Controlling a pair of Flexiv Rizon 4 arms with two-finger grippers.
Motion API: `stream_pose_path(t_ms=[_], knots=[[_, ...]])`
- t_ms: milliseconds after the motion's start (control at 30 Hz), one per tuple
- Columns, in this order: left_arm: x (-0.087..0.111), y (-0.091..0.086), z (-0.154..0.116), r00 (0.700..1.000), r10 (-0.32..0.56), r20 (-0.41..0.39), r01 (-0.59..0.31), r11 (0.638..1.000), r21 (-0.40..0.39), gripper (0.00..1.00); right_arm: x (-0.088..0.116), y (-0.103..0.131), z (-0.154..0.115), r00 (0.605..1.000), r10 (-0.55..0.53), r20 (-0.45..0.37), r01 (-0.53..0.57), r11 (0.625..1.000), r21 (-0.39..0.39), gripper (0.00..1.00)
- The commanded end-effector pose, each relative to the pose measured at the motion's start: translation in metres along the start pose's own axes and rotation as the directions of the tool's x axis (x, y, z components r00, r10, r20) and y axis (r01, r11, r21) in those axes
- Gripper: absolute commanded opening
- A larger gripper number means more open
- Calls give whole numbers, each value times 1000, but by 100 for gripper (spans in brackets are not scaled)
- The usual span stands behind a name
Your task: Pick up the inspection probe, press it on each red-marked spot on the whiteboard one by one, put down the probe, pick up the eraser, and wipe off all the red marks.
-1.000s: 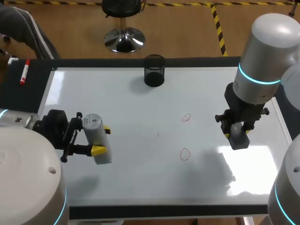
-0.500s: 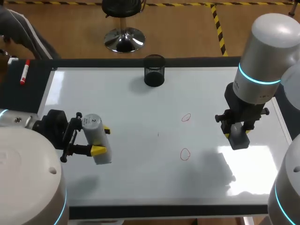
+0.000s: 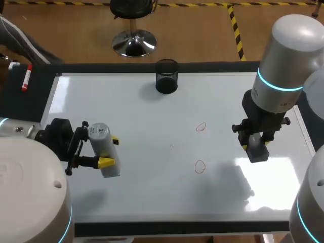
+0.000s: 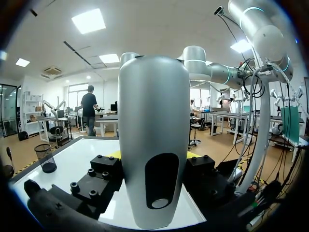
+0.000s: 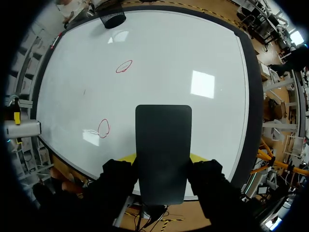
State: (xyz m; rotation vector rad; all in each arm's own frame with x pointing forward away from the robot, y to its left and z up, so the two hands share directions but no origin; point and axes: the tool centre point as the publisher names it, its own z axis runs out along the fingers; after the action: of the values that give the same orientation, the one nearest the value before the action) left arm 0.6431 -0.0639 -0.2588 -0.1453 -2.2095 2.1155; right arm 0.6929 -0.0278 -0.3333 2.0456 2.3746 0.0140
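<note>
A: What finish is seen on the whiteboard?
B: A glossy, smooth white face is shown, and the lamp light is mirrored on it in bright patches.
A: And the probe?
B: A smooth grey shell with a soft satin sheen is seen. Whether it is metal or plastic cannot be told. The eraser is seen as a matt dark block. The cup is made of fine black mesh.
</note>
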Motion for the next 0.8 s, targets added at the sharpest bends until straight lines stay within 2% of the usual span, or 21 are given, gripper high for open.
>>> stream_pose_path(t_ms=[33, 200, 400, 800], knots=[[0, 0, 0, 1000, 2, 1, -2, 1000, 3, 0, 1, -5, 9, 1000, 7, -17, -7, 1000, -2, 0], [0, 0, 0, 1000, 2, 1, -2, 1000, 3, 0, 11, -17, 7, 1000, 22, -17, -22, 1000, -9, 0], [0, 0, 0, 1000, 2, 1, -2, 1000, 3, 0, 29, -29, 13, 997, 64, 38, -64, 998, -3, 0], [0, 0, 0, 1000, 2, 1, -2, 1000, 3, 0, 68, -42, 24, 994, 95, 46, -94, 995, -32, 0]])
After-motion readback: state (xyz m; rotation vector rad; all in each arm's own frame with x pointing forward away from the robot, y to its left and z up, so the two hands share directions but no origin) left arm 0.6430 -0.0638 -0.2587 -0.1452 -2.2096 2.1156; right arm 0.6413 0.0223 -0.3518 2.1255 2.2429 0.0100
